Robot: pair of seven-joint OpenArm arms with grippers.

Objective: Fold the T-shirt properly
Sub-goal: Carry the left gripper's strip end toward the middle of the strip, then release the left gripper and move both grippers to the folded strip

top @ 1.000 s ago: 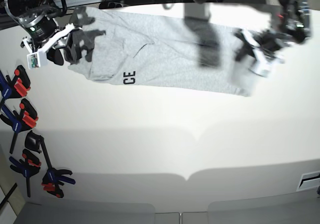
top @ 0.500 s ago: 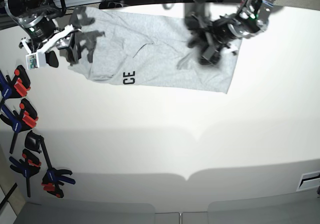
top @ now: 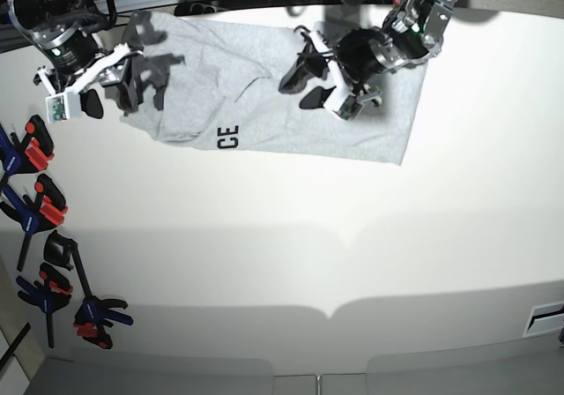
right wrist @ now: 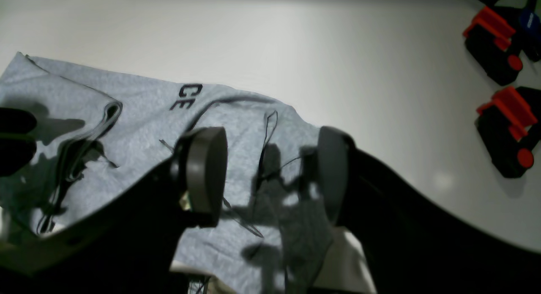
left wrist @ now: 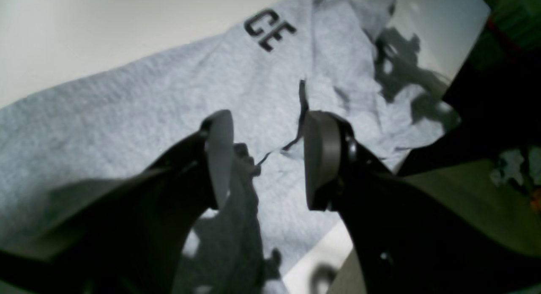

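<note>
The left end effector (top: pixel 328 85) has just let go of the T-shirt (top: pixel 256 95) and swung in over its middle; its jaws now stand wide with nothing between them. The right end effector (top: pixel 104 91) is wide and empty too, at the shirt's other end. The shirt lies folded narrower on the worktop (top: pixel 291 254), "CE" lettering (top: pixel 229 137) showing, so that fold looks done.

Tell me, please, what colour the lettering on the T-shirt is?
Black, on the light grey T-shirt; the letters "CE" show best in the left wrist view.
</note>
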